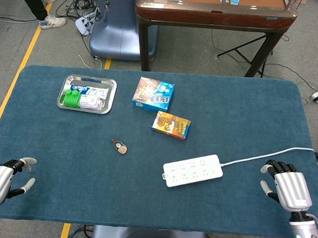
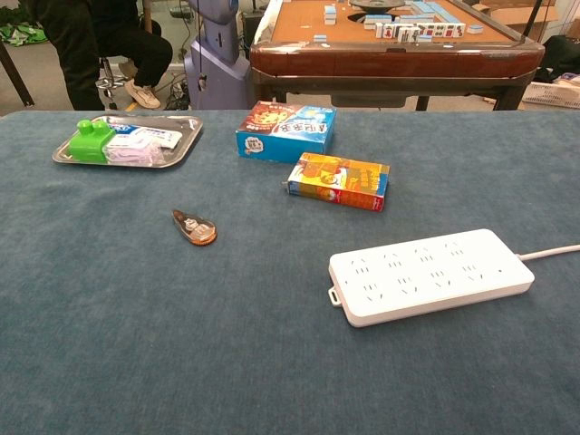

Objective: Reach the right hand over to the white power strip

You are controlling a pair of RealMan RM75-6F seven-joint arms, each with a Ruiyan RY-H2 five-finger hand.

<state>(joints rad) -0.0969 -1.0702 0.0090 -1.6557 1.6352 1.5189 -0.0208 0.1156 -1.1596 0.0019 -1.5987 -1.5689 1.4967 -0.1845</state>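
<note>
The white power strip [image 1: 193, 170] lies flat on the blue table cloth right of the middle; the chest view shows the power strip [image 2: 430, 274] with its sockets facing up. Its white cable [image 1: 267, 156] runs off toward the table's right edge. My right hand [image 1: 287, 188] hovers near the front right corner, about a hand's width right of the strip, fingers apart and holding nothing. My left hand [image 1: 1, 182] hovers at the front left corner, also empty with fingers apart. Neither hand appears in the chest view.
A metal tray [image 1: 106, 108] with a green item and packets stands at the back left. A blue box [image 1: 153, 94] and an orange box [image 1: 170, 124] lie behind the strip. A small brown object [image 1: 119, 146] lies mid-table. A wooden table [image 1: 214, 12] stands beyond.
</note>
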